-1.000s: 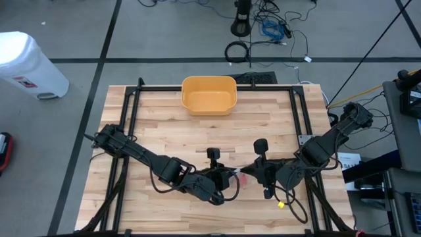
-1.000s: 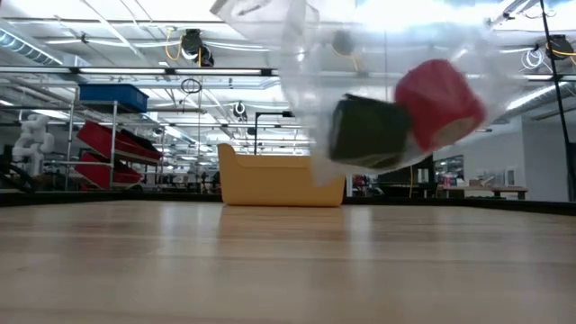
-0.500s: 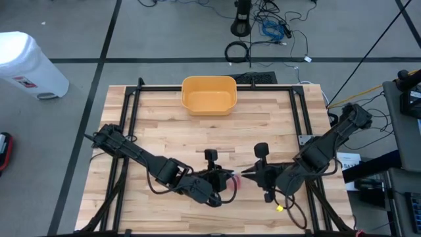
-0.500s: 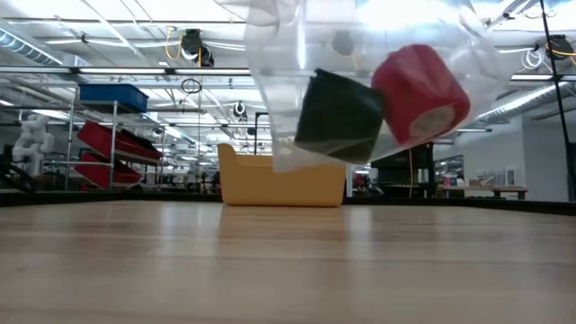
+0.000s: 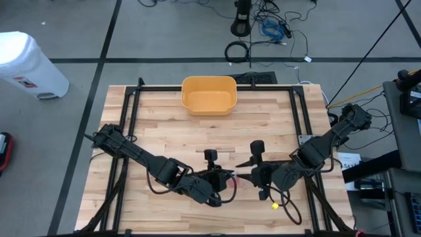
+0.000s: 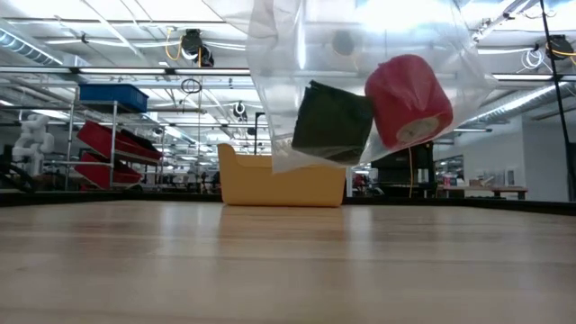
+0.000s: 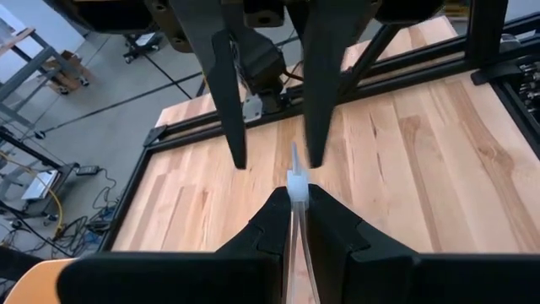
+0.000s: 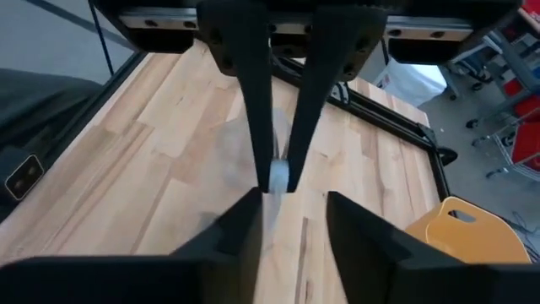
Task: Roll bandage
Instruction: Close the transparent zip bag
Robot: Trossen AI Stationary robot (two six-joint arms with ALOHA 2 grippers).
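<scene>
Compared with one second earlier, the right gripper [image 5: 245, 162] now has its fingers apart; in the left wrist view its two dark fingers [image 7: 229, 93] stand on either side of the bag's top edge without pressing it. In the high view the right arm sits slightly further toward the counter's middle than before. In the low view the plastic bag [image 6: 360, 63] hangs further toward the yellow bin [image 6: 281, 183] than it did, and its contents ride a little higher.

The left gripper [image 7: 294, 196] is clamped on the bag's sealed top strip, fingers together around the white closure.

The bag is clear plastic, suspended above the wooden counter [image 5: 164, 131] near its front centre, between the two grippers. Inside it lie two items side by side: a red bandage roll [image 6: 407, 101], cylindrical, with a pale core end visible, and a dark, roughly square object [image 6: 331, 121] whose identity cannot be determined. Neither touches the counter.
</scene>
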